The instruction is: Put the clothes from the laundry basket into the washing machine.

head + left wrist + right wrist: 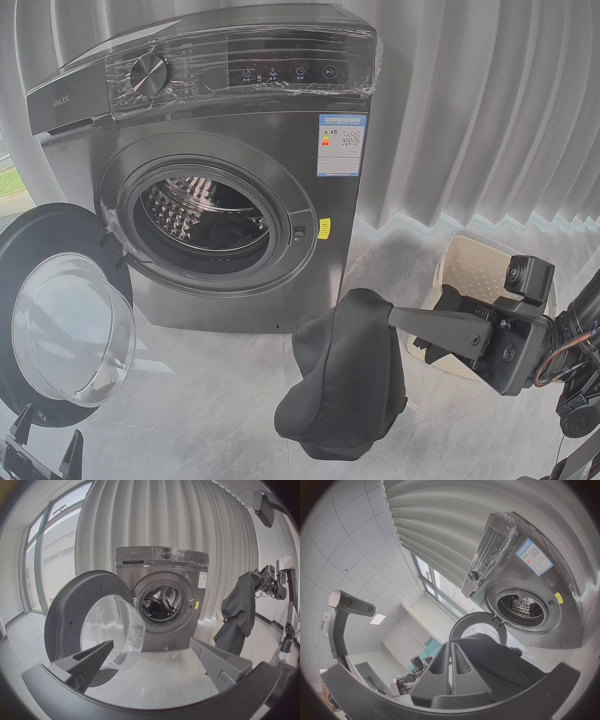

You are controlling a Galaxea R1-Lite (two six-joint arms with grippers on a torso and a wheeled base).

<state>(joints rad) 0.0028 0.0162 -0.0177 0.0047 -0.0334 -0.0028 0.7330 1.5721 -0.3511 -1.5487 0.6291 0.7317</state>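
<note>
Right gripper (392,316), head view: clenched on one black garment (350,381) hanging below its tips, between one washing machine (250,144), door (37,244) open, and one laundry basket (475,269). Left wrist view: left gripper (150,644) spread, holding nothing; black garment (237,611) hangs well apart. Right wrist view: fingers (437,673) pinch black garment (500,661).
</note>
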